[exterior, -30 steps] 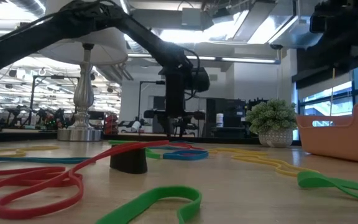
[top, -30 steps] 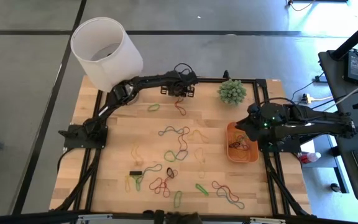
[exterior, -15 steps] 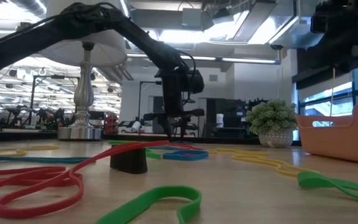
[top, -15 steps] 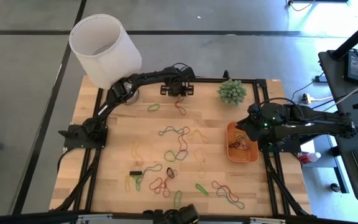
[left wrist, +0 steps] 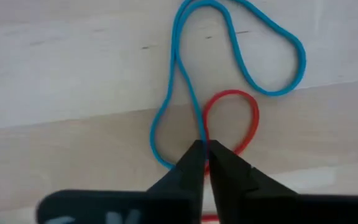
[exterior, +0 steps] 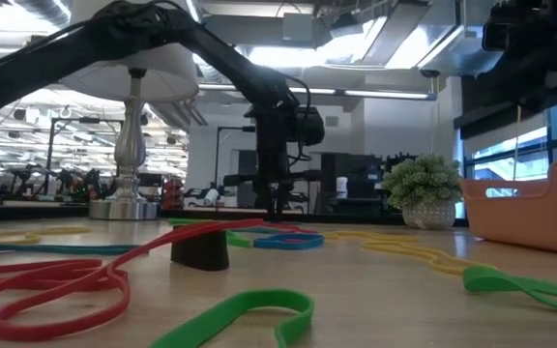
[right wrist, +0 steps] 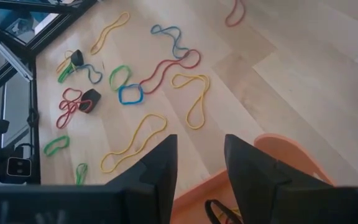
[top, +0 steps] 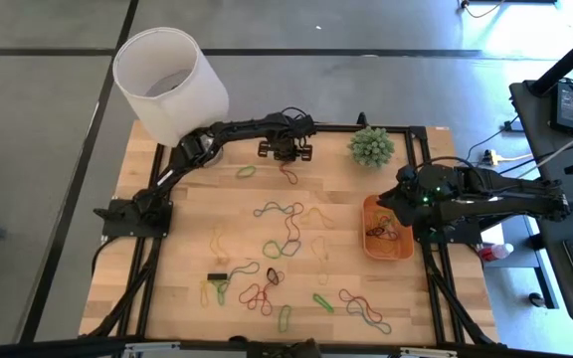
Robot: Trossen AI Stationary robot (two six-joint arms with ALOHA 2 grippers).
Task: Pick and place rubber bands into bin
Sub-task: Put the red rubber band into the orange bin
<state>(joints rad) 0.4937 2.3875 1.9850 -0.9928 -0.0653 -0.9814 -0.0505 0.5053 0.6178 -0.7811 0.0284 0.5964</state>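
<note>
At the near edge of the desk (top: pixel 167 214) lie most of the rubber bands (top: pixel 267 288): a green loop (top: pixel 285 318), red tangles (top: pixel 361 306), and a small dark block (top: pixel 217 275) beside a yellow-green pair. In the low view a red band (exterior: pixel 56 285) and a green band (exterior: pixel 245 314) fill the foreground, the dark block (exterior: pixel 201 246) just behind them.

Towards the middle, blue, red and yellow loops (top: pixel 288 227) are strung loosely across the wood.

On the right side sits the orange bin (top: pixel 404 249), with a few dark and red bands inside it (top: pixel 378 232). The right gripper (top: pixel 398 199) hangs over the bin's far end, its fingers (right wrist: pixel 166 168) parted and carrying nothing.

At the far edge, the left gripper (top: pixel 286 151) reaches down to the desk. Its fingers (left wrist: pixel 191 171) are pinched together at the spot where a blue band (left wrist: pixel 241 62) crosses a red band (left wrist: pixel 250 118); it seems to nip the blue strand, though the tips hide the contact. A green band (top: pixel 246 172) lies just beside it.

Farther back stand a little green plant (top: pixel 371 146) and a white lampshade (top: pixel 170 82).
</note>
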